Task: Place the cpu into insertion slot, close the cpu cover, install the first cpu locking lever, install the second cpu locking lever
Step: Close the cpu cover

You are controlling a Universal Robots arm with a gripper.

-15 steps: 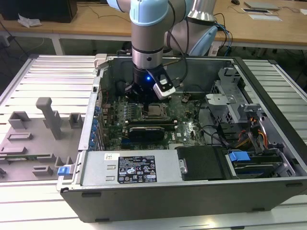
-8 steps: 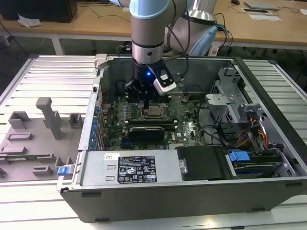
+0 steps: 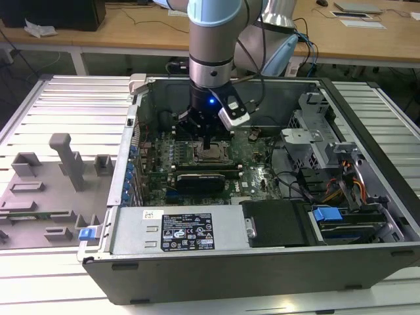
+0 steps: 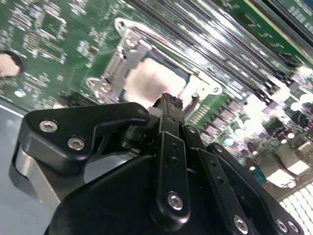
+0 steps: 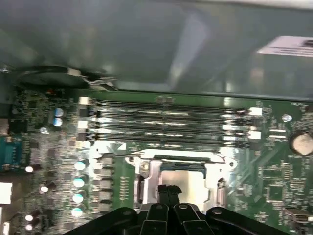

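Cpu (image 5: 185,178) sitting flat inside insertion slot (image 3: 211,154); placing step looking done. Cpu cover (image 5: 215,178) seeming to be lying down, framing cpu. Locking levers: not managing to tell whether latched. Claw (image 5: 168,189) hovering just above slot's edge, fingers pressing together, gripping nothing visible. Open computer case (image 3: 262,275) holding green motherboard (image 3: 256,177); memory slots (image 5: 166,122) running just beside insertion slot.

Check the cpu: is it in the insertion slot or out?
In. Both wrist views show the cpu lying flat, pale top up, inside the silver rim of the insertion slot, with the gripper above it.
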